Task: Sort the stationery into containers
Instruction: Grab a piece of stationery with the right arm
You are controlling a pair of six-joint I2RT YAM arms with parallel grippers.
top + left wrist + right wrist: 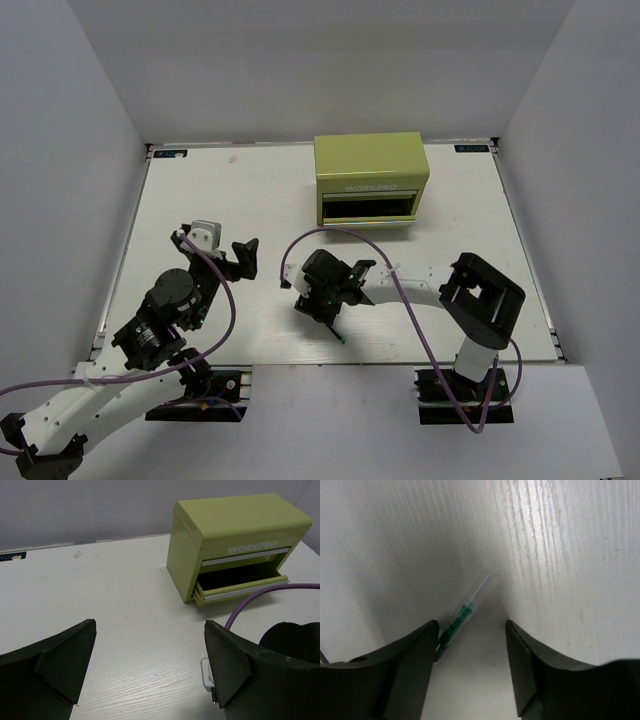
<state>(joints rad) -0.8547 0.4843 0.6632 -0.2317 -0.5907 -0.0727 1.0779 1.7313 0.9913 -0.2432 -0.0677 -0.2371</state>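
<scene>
Right tool [472, 628]: fingers apart, pointed down at the worktop [560, 555], not clamped on anything. A green pen [467, 610] lies flat in the gap. It has a clear barrel with green inside. It sits close against one finger [415, 655] and well clear of the other; whether it touches the near finger cannot be told. From above, the right tool [335, 325] sits in front of the chest [370, 165], well apart from it, toward the near edge of the worktop [220, 190]. Only a short dark length of the pen [343, 341] with a green tip shows below the tool there.

Left tool [150, 630]: fingers spread wide, nothing between them but bare worktop. From above, the left tool [246, 258] is off to the chest's left and nearer the arm bases, well apart from the chest and facing it.

The chest [235, 525] is yellow-green metal, lettered WORKPRO, and stands at the far side of the worktop. Lower drawer [240, 585] is pulled out; the inside is dark, so its contents cannot be told. Upper drawer [245, 556] is flush with the front.

A purple cable [260, 597] arcs across in front of the open drawer, above the worktop.

No other stationery can be made out in any view.
</scene>
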